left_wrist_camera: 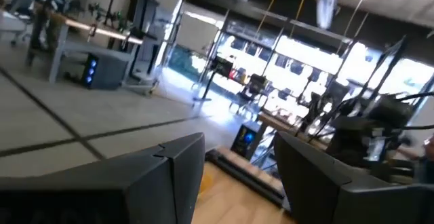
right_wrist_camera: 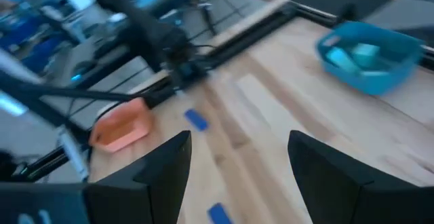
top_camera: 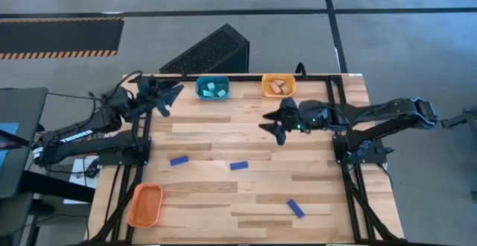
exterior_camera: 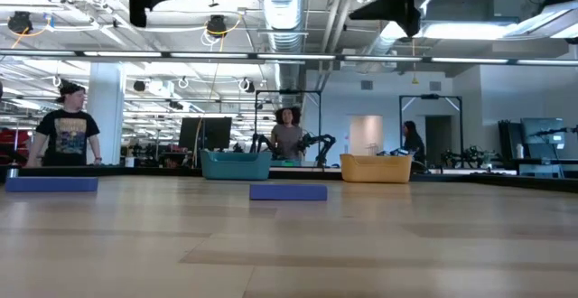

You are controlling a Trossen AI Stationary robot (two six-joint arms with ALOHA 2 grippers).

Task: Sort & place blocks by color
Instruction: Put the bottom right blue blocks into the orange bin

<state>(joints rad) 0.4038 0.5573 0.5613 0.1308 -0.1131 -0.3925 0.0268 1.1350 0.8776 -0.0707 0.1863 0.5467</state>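
Three dark blue oblong blocks (top_camera: pixel 238 165) are left on the wooden table (top_camera: pixel 313 179), the middle one lying long-side across. It is nearest the right gripper (top_camera: pixel 271 124), which is held wide open and empty above the table. The left gripper (top_camera: pixel 170 97) is also open and empty, by the far edge.

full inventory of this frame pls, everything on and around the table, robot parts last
dark blue blocks: 3, loose on the table, left-centre, centre, near right
cyan blocks: a few, inside the teal tray
tan blocks: a few, inside the far orange tray
teal tray: 1, far edge, left of centre
far orange tray: 1, far edge, right of the teal one
near orange tray: 1, near left corner, empty
table: 1, pale wood
black slatted box: 1, floor behind table
people: 3, in the room beyond
left pincer: open, empty, far left, beside teal tray
right pincer: open, empty, below far orange tray
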